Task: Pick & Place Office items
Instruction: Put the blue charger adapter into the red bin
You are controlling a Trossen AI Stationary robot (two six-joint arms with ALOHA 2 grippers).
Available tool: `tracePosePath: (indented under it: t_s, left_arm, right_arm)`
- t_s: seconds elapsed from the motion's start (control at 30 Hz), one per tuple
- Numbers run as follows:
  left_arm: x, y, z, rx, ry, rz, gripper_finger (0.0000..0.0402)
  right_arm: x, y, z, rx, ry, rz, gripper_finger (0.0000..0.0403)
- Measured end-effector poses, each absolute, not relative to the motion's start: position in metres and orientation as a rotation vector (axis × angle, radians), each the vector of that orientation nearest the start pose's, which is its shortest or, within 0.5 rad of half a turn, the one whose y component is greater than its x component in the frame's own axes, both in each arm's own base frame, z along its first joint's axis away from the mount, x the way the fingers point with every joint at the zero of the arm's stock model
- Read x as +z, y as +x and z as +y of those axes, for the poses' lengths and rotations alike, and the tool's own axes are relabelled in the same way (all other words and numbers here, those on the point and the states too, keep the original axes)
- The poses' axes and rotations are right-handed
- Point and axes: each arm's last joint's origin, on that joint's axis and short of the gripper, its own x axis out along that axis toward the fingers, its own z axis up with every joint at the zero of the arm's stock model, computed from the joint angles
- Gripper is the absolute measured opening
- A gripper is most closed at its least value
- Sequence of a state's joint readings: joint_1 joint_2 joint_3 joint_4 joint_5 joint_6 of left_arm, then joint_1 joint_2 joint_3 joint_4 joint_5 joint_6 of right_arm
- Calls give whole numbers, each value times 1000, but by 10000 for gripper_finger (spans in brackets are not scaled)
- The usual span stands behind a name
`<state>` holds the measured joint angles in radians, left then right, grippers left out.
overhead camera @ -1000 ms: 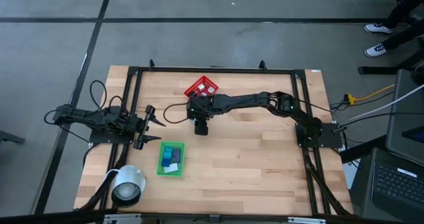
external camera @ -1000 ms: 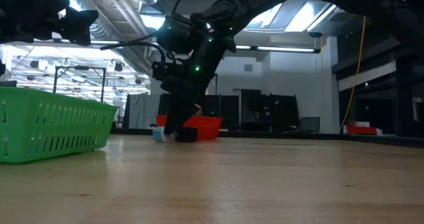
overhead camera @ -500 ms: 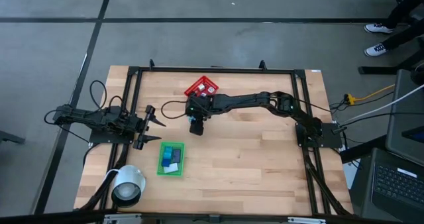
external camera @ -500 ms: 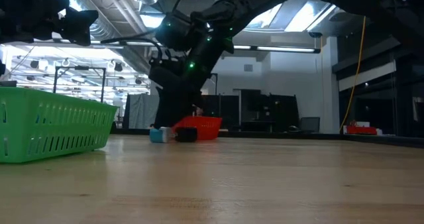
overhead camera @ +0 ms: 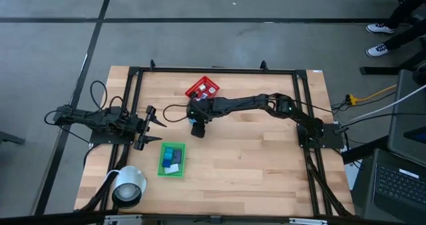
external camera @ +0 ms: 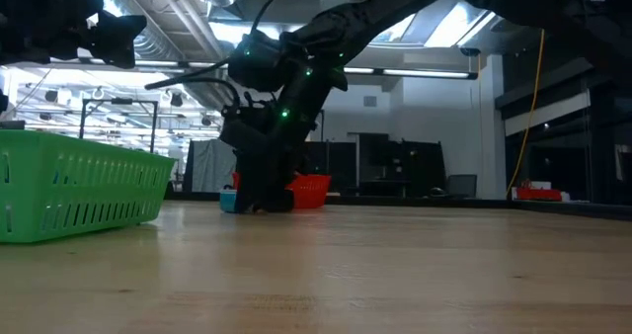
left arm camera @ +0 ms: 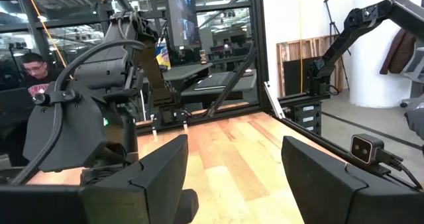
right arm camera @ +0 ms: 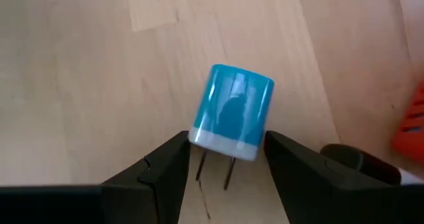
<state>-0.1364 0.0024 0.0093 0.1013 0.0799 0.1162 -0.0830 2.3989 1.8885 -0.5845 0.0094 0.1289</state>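
From above, we see the right end effector (overhead camera: 196, 127) reached out over the middle of the bench (overhead camera: 266, 158), just in front of the red mesh basket (overhead camera: 202, 88), while the left end effector (overhead camera: 152, 126) waits at the bench's left side with its fingers spread apart and holding nothing. The green tray (overhead camera: 172, 160) lies nearer the front edge with small blue and white items inside

At bench height, we find the right end effector (external camera: 259, 198) lowered to the wood, a small blue plug (external camera: 228, 202) showing beside it

Through the right wrist camera, we see that blue plug (right arm camera: 232, 111) clamped by its white base between the two fingers (right arm camera: 162, 171), its metal prongs pointing back toward the camera
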Motion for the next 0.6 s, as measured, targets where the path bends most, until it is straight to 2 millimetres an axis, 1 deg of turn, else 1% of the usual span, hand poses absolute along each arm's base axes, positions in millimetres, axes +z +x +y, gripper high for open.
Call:
tracePosePath:
  t_s: [0.17,0.33,0.47,0.6]
  left_arm:
    - [176,95,-15,-210,113,-121,239]
    - [176,95,-15,-210,113,-121,239]
    - [176,95,-15,-210,113,-120,239]
    - [176,95,-15,-210,112,-120,239]
  right_arm:
    - [129,501,-42,-157,161,1074,203]
    - [135,504,-42,-143,240,1027,210]
    - [134,504,-41,-148,246,1032,214]
    - [130,504,-43,-187,226,1034,202]
